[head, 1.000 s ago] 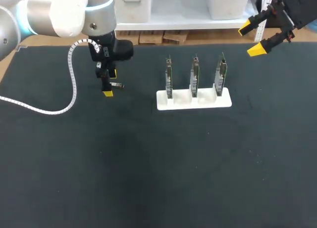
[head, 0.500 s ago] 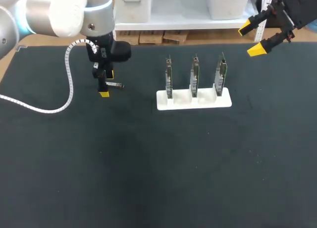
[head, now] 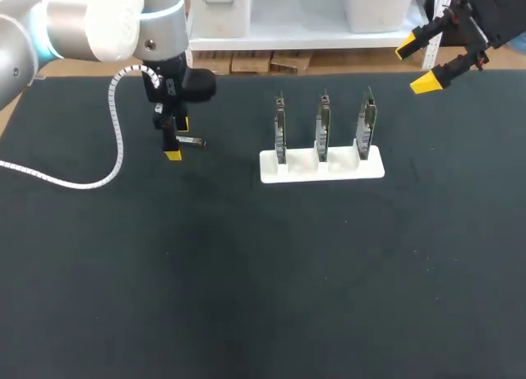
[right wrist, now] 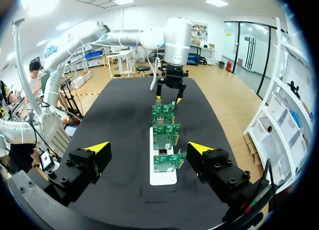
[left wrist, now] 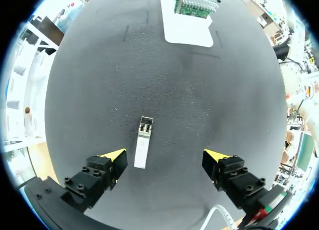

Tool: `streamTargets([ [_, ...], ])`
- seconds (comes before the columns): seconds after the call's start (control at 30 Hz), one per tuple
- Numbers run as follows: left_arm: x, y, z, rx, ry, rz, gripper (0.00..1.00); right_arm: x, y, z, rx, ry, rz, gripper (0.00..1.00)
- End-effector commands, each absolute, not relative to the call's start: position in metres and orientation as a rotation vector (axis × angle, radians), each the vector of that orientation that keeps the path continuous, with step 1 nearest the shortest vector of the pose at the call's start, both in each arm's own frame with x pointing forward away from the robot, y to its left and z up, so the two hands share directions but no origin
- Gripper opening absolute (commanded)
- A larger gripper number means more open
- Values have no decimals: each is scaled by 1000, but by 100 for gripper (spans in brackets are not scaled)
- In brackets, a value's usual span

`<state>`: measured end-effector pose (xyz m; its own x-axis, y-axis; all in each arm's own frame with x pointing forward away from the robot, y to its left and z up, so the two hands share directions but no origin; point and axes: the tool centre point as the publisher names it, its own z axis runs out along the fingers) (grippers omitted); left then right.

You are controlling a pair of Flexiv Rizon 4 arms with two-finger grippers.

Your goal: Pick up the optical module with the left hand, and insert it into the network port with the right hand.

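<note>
Barely started: optical module (left wrist: 142,144) not yet grasped, lying flat on table (head: 246,272) below spread left gripper (left wrist: 165,157); right gripper (head: 415,65) spread, empty, far right; handover and insertion into boards (head: 322,124) pending

Bare tabletop (head: 263,297) is stretching across the whole near half in the head view, giving an end effector open passage there. The one standing obstacle is sitting right of centre toward the far edge: a white rack (head: 322,167) carrying three upright circuit boards (head: 323,120), with narrow gaps running between them. At the rack's 9 o'clock the left end effector (left wrist: 167,157) is hanging over the optical module (left wrist: 142,149), its fingers standing wide. The module is lying between them untouched, nearer one finger, with open mat on its other side. A white coiled cable (head: 120,145) is trailing onto the tabletop at that end effector's 8 o'clock. The right end effector (head: 417,64) is hovering spread at the rack's 1 o'clock, well apart from the boards, with open air lying between them.
</note>
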<state>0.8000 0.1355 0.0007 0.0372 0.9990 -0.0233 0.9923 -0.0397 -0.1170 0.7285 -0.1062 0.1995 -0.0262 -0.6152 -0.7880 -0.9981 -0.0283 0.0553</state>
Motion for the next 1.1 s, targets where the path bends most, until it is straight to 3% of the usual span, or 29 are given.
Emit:
streamTargets([
  [0.03, 809, 136, 2, -2209, -2115, 160, 100, 727, -106, 200, -1694, 1696, 882, 100],
  [1.1, 809, 136, -11, -2168, -2093, 253, 100, 727, -106, 200, -1694, 1696, 882, 100],
])
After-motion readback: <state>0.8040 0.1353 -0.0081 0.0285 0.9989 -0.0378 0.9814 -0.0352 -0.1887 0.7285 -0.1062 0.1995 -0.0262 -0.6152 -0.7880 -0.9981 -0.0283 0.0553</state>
